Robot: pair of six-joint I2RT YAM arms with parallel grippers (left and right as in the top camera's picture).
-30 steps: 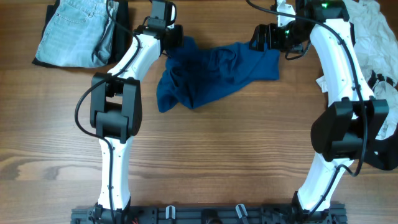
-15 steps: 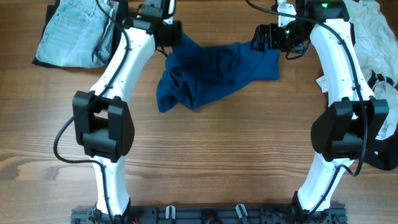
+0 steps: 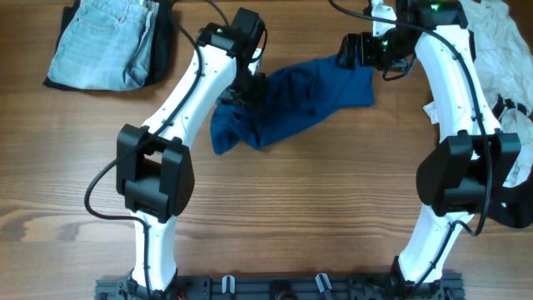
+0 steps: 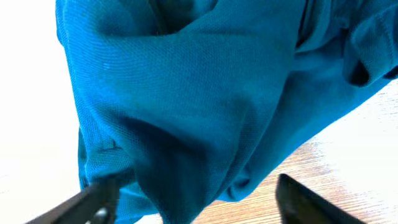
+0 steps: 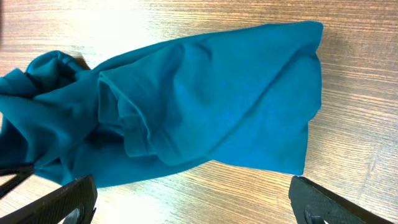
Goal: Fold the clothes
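Jaws on both arms stand wide open above the blue shirt (image 3: 308,100).

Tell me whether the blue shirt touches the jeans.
Apart. The overhead view shows bare table and the left arm between the blue shirt and the jeans.

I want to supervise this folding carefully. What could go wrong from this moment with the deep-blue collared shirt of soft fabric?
1. The deep-blue soft shirt lies bunched under the open left gripper. Closing here may pinch several layers and give a crooked fold.
2. The pile of white crumpled garments lies close beside the right arm. A wide swing might drag it along.
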